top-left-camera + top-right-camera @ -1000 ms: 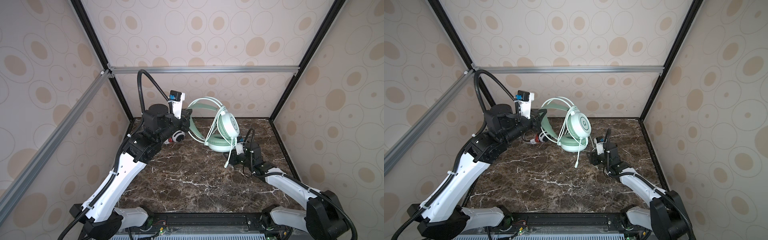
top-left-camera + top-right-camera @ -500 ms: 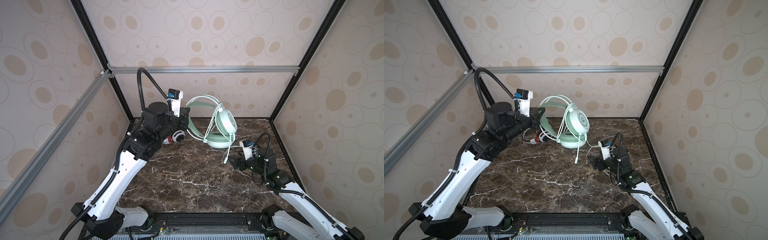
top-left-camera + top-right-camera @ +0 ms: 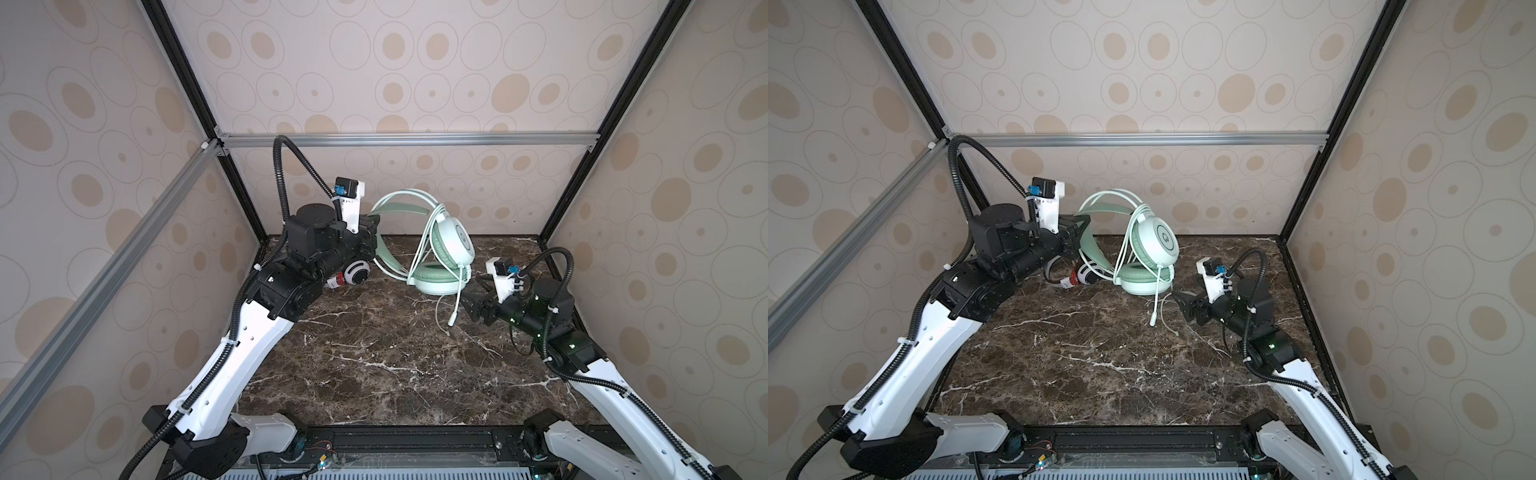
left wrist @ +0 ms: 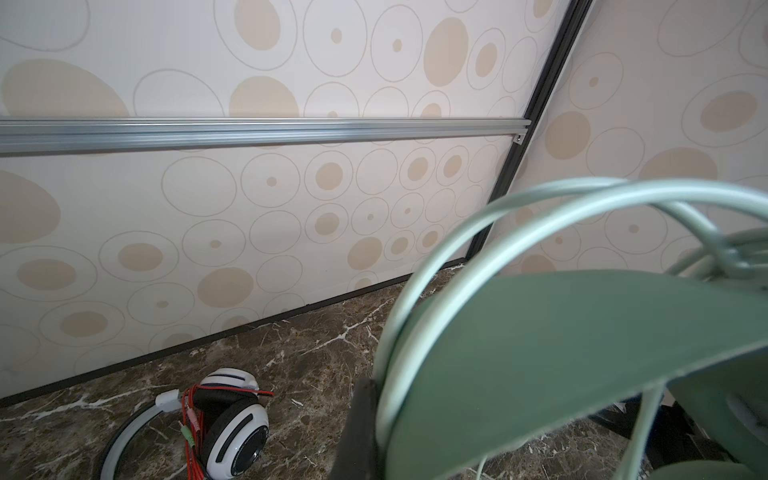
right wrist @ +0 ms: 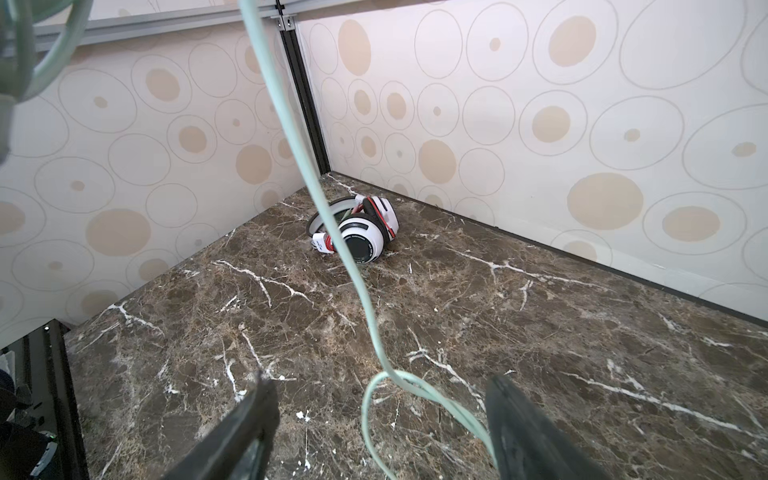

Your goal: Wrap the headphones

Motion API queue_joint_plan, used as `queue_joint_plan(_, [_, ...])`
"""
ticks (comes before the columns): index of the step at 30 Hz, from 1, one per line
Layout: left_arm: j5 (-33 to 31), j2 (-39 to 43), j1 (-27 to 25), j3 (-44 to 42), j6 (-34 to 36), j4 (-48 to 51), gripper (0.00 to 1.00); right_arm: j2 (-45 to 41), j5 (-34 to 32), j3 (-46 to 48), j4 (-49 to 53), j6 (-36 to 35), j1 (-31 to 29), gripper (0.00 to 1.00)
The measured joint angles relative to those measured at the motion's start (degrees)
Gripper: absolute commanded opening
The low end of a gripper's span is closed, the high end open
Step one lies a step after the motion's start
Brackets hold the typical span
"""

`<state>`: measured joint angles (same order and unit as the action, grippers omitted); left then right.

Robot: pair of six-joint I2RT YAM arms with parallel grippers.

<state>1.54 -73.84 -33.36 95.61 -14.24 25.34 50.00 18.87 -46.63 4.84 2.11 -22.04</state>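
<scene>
While tight on the mint-green headset [image 3: 453, 245] band, left hand [image 3: 371, 233]; right hand [image 5: 381, 386] wide, pale green cable [image 5: 305, 166] between fingers [image 5: 257, 411].

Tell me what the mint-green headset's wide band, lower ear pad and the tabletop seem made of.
On the mint-green headset, the wide band is a matte, flexible-looking sheet, perhaps faux leather or rubber. The lower ear pad is a smooth, puffy cushion, likely leatherette over foam. The tabletop is brown with white veins: marble or a marble print, unclear which.
</scene>
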Motion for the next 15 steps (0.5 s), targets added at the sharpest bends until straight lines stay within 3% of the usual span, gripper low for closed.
queue_joint_plan(6, [0.7,-0.2,0.0,0.0,-0.5,0.0,0.00,2.2,1.5,0.3,-1.3,-0.4,0.0,0.80])
queue_joint_plan(15, [1.0,-1.0,0.0,0.0,-0.7,0.0,0.00,9.7,9.1,-5.7,-6.8,-0.3,0.0,0.79])
